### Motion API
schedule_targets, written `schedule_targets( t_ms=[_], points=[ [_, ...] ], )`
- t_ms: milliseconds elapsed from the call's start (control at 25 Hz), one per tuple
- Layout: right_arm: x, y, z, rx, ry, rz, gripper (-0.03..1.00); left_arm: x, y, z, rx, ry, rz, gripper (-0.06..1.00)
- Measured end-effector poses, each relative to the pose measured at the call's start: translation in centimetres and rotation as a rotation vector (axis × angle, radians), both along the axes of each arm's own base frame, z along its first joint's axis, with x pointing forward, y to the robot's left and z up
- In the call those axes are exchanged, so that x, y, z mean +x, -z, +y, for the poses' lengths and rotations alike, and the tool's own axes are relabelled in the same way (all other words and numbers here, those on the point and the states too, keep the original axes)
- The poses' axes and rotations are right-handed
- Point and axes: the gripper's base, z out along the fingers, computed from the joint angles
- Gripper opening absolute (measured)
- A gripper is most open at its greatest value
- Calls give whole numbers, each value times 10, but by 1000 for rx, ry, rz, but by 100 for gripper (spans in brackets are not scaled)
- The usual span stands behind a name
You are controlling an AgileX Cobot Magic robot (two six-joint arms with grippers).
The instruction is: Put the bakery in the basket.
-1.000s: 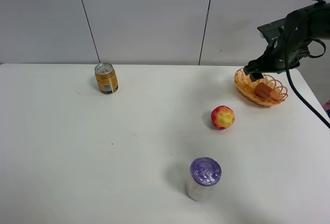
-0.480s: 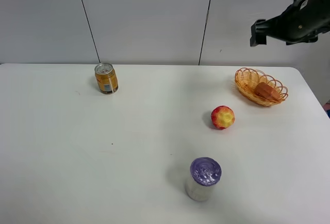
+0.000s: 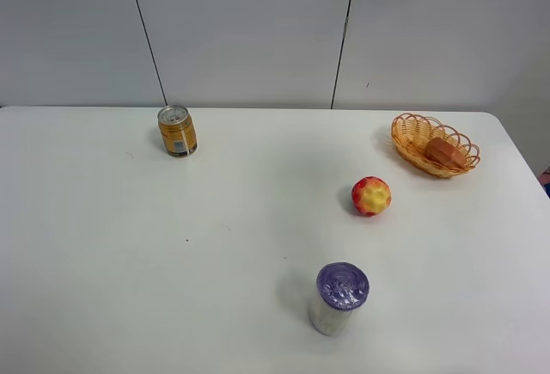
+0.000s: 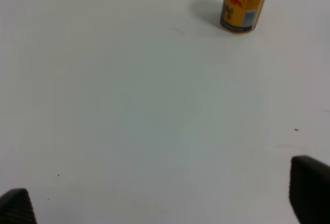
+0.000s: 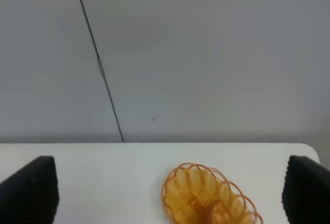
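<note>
The orange-brown waffle wedge, the bakery (image 3: 444,151), lies inside the oval woven basket (image 3: 411,123) at the far right of the table. Neither arm shows in the high view. In the right wrist view my right gripper (image 5: 167,190) is open and empty, its two dark fingertips (image 5: 28,188) wide apart, raised above and back from the basket (image 5: 178,180). A bit of the bakery (image 5: 206,217) shows at that picture's edge. My left gripper (image 4: 162,198) is open and empty over bare table.
A gold drink can (image 3: 177,130) stands at the back left and also shows in the left wrist view (image 4: 243,3). A red-yellow round fruit (image 3: 370,195) lies right of centre. A purple-lidded can (image 3: 340,297) stands near the front. The table's right edge runs just past the basket.
My right arm has lifted off the basket, gone up and right, and left the high view. The bakery stays in the basket.
</note>
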Motion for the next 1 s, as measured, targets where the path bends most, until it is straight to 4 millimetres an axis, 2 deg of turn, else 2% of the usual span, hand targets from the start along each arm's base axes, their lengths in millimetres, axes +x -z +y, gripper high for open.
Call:
schedule_targets(
  t_ms=[120, 240, 400, 480, 640, 880, 1000],
  points=[
    [-50, 11, -15, -1, 100, -12, 86, 0, 0, 0, 0, 0, 0, 100],
    [-100, 33, -20, -5, 182, -17, 86, 0, 0, 0, 0, 0, 0, 100],
    [-144, 81, -17, -12, 214, 22, 86, 0, 0, 0, 0, 0, 0, 100],
    [-156, 107, -15, -18, 212, 65, 86, 0, 0, 0, 0, 0, 0, 100],
    [-172, 146, -13, -22, 204, 100, 86, 0, 0, 0, 0, 0, 0, 100],
    [-182, 180, -8, -78, 148, 132, 86, 0, 0, 0, 0, 0, 0, 100],
    [-182, 183, -8, -87, 132, 145, 86, 0, 0, 0, 0, 0, 0, 100]
  ],
)
